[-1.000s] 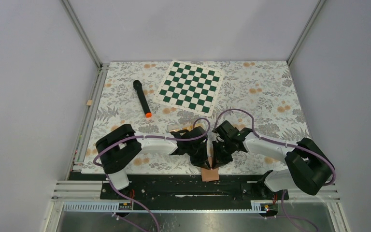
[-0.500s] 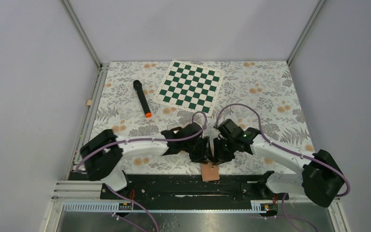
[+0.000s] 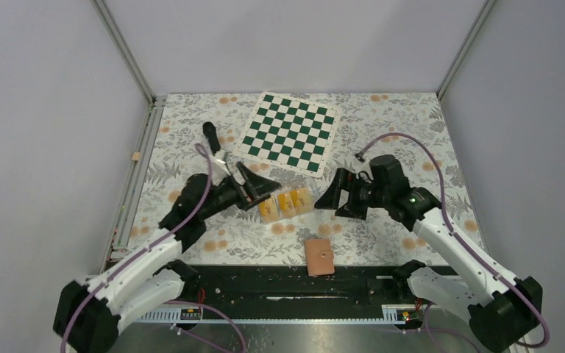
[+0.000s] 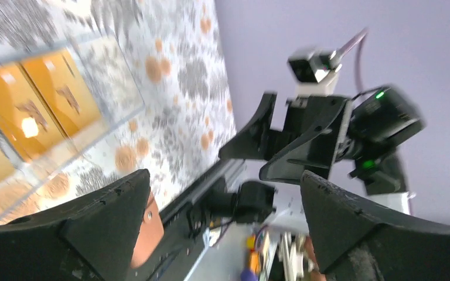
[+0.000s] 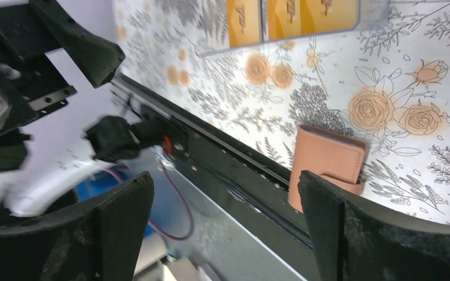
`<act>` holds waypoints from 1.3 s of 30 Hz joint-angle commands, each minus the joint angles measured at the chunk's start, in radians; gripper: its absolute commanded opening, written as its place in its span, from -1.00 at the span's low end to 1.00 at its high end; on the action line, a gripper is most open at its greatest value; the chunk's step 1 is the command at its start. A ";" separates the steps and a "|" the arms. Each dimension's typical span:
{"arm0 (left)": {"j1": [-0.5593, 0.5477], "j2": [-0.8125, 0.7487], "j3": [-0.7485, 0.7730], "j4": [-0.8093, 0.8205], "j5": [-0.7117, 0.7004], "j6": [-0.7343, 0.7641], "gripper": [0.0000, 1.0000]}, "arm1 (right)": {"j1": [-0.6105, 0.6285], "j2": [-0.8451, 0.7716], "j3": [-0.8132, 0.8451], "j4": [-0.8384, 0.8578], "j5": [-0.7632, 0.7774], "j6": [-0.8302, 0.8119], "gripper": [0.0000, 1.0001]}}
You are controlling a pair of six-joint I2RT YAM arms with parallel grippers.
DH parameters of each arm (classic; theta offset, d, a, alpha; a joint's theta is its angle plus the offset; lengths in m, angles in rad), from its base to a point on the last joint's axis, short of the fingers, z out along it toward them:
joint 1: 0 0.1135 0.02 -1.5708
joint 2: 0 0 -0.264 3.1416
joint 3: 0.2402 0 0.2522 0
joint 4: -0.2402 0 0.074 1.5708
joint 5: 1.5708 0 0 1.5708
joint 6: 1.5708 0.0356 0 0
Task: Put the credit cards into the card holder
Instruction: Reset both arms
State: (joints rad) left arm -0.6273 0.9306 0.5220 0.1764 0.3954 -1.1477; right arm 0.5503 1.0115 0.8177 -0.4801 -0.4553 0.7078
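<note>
Both my left fingers (image 4: 94,234) and right fingers (image 5: 363,228) spread wide, empty.
Credit cards (image 3: 285,204) sit between them, card holder (image 3: 319,257) shut at the desk (image 3: 412,140) edge.

Tan card holder (image 3: 319,257) nearest the bases, yellow credit cards (image 3: 287,204) beyond.

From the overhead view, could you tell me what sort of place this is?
Probably a robot test cell: plain walls on aluminium framing, two arms bolted to a rail, staged props like a chessboard.
</note>
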 commanded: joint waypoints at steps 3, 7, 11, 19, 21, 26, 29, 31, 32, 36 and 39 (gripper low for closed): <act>0.253 -0.253 -0.109 -0.005 0.033 -0.033 0.98 | -0.149 -0.098 -0.059 0.110 -0.179 0.114 0.99; 0.399 -0.310 -0.109 -0.128 0.074 0.033 0.98 | -0.181 -0.086 -0.024 0.044 -0.131 0.059 0.99; 0.486 -0.277 -0.003 -0.316 0.020 0.217 0.98 | -0.184 -0.090 0.072 -0.089 0.101 -0.068 0.99; 0.488 -0.098 0.297 -0.633 -0.368 0.657 0.98 | -0.184 -0.212 -0.028 0.023 0.723 -0.367 0.99; 0.488 -0.088 0.281 -0.569 -0.472 0.705 0.98 | -0.189 -0.233 -0.097 0.092 0.793 -0.434 0.99; 0.488 -0.098 0.115 -0.303 -0.575 0.898 0.98 | -0.225 -0.241 -0.290 0.326 0.904 -0.536 0.99; 0.489 -0.107 -0.012 -0.113 -0.684 0.968 0.98 | -0.256 -0.247 -0.477 0.596 0.900 -0.611 0.99; 0.493 -0.092 -0.087 0.016 -0.719 0.990 0.98 | -0.268 -0.229 -0.603 0.832 0.899 -0.658 0.99; 0.498 -0.081 -0.114 0.083 -0.714 0.994 0.98 | -0.274 -0.204 -0.657 0.975 0.899 -0.680 0.99; 0.502 0.048 -0.179 0.319 -0.667 0.999 0.98 | -0.331 -0.026 -0.667 1.248 0.868 -0.770 0.99; 0.503 0.155 -0.214 0.495 -0.681 1.039 0.98 | -0.421 0.105 -0.591 1.298 0.767 -0.729 0.99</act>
State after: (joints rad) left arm -0.1295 0.9890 0.3386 0.2752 -0.2451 -0.1829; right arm 0.2199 1.0046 0.1246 0.4728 0.3763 0.0105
